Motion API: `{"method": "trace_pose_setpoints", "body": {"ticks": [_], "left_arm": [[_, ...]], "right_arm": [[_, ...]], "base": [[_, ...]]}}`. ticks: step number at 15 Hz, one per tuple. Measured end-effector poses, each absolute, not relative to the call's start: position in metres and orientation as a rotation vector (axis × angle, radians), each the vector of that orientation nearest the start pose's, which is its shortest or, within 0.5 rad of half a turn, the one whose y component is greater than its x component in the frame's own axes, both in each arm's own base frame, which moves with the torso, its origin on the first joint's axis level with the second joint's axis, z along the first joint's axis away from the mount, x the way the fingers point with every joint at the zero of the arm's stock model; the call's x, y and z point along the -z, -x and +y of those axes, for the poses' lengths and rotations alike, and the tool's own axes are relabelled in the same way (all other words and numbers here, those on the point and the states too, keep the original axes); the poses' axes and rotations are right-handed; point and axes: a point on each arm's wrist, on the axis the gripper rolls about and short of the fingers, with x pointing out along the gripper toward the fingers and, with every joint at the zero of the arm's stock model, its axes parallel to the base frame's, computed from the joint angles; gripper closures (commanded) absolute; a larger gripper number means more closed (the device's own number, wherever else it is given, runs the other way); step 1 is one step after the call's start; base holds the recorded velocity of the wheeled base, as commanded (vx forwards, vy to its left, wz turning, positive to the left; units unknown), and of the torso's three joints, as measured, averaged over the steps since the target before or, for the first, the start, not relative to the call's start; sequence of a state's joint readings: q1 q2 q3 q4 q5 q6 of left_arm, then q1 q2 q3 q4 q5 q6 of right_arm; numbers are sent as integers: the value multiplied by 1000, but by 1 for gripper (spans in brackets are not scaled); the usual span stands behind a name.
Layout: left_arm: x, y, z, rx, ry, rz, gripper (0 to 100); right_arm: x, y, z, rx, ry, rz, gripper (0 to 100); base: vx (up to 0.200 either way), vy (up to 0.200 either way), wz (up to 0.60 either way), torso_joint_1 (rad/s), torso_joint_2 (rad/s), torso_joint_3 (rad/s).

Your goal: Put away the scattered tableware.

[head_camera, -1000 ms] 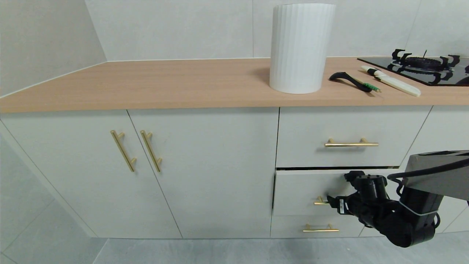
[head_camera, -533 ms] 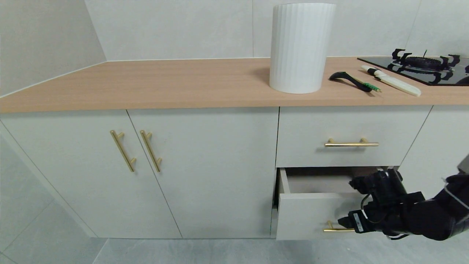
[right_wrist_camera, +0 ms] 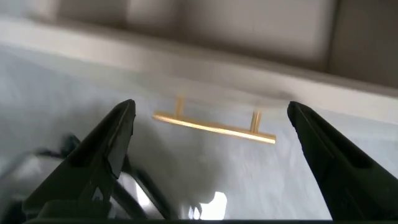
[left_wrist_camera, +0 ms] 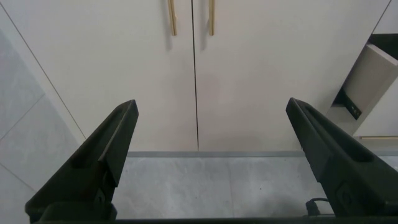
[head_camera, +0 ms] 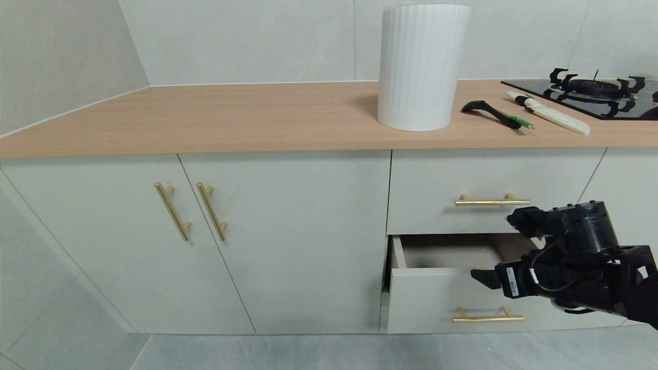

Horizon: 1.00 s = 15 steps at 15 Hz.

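On the wooden countertop (head_camera: 257, 115) lie a black utensil with a green tip (head_camera: 496, 114) and a white knife (head_camera: 548, 113), to the right of a tall white ribbed container (head_camera: 419, 67). Below them the middle drawer (head_camera: 437, 295) stands pulled out, its inside bare where it shows. My right gripper (head_camera: 501, 249) hangs open in front of the drawer's right part, above its gold handle (head_camera: 488, 316) and apart from it. In the right wrist view the same handle (right_wrist_camera: 214, 127) lies beyond the spread gripper (right_wrist_camera: 211, 155). My left gripper (left_wrist_camera: 208, 143) is open, low before the cabinet doors (left_wrist_camera: 196, 74).
A black gas hob (head_camera: 591, 92) sits at the counter's far right. The top drawer (head_camera: 491, 192) is closed. Two cabinet doors with gold handles (head_camera: 190, 210) are closed on the left. Grey tiled floor (head_camera: 257, 352) runs in front.
The drawer has gone from barely ajar to pulled well out. My right gripper has let go of its handle and risen above it.
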<state>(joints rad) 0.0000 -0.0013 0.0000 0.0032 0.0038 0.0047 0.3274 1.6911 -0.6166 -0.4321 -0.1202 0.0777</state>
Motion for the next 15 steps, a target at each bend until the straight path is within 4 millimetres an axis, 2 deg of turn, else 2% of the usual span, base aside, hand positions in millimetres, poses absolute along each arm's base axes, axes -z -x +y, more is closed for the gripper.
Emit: {"method": "trace_pose_setpoints", "body": {"ticks": [4, 9, 12, 15], "left_arm": [[-75, 23, 0, -4, -4, 2, 0], [-75, 23, 0, -4, -5, 2, 0], [-75, 23, 0, -4, -4, 2, 0], [-75, 23, 0, -4, -5, 2, 0]], "right_arm": [[-120, -263, 86, -147, 23, 555, 0], [-86, -290, 92, -68, 10, 493, 0], [-69, -294, 93, -61, 25, 538, 0], [-64, -294, 93, -61, 31, 556, 0]], "base": [[0, 0, 0, 0, 0, 0], [0, 0, 0, 0, 0, 0], [0, 0, 0, 0, 0, 0], [0, 0, 0, 0, 0, 0]]}}
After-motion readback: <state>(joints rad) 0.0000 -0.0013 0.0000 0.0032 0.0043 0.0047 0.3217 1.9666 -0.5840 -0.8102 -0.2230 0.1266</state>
